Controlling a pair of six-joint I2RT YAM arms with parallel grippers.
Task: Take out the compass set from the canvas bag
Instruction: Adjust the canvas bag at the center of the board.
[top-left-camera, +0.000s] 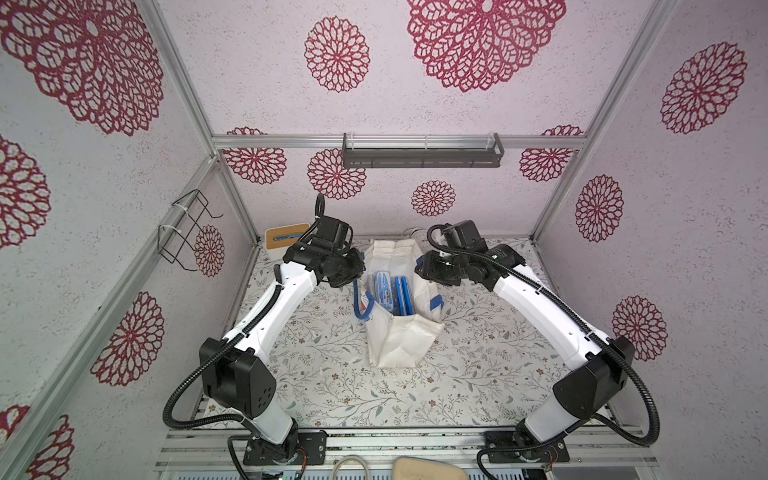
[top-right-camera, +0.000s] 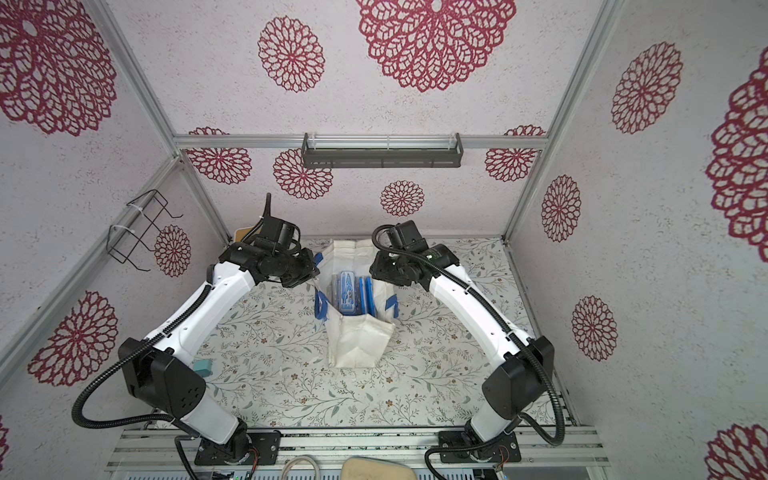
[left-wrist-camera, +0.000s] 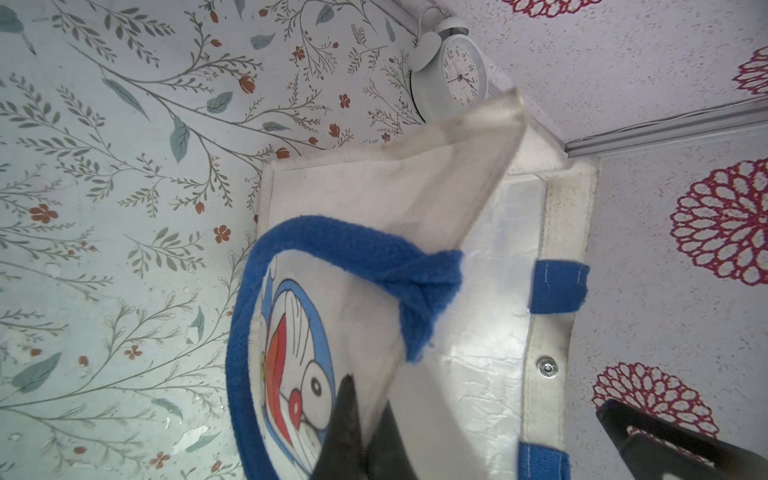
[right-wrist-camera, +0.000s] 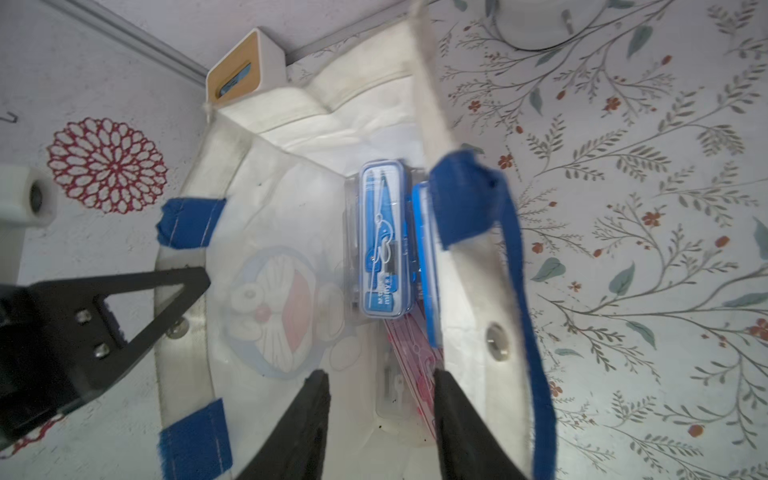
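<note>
The off-white canvas bag (top-left-camera: 399, 336) (top-right-camera: 359, 340) stands open in the middle of the flowered table, blue strap handles (left-wrist-camera: 332, 241) hanging at its sides. Inside lies the compass set (top-left-camera: 384, 293) (top-right-camera: 348, 296) (right-wrist-camera: 384, 241), a clear case with a blue insert. My left gripper (left-wrist-camera: 361, 415) (top-left-camera: 353, 268) is shut on the bag's left wall just under the rim, cloth pinched between its fingers. My right gripper (right-wrist-camera: 380, 399) (top-left-camera: 422, 268) hangs over the bag's mouth by the right wall, jaws apart. Nothing is gripped between them. The compass set lies beyond its fingertips.
Other blue cases (top-left-camera: 403, 295) and a pink ruler (right-wrist-camera: 411, 353) lie beside the compass set in the bag. A tissue box with a wooden top (top-left-camera: 286, 239) stands back left, and a white alarm clock (left-wrist-camera: 453, 79) behind the bag. A wire rack (top-left-camera: 183, 232) hangs on the left wall.
</note>
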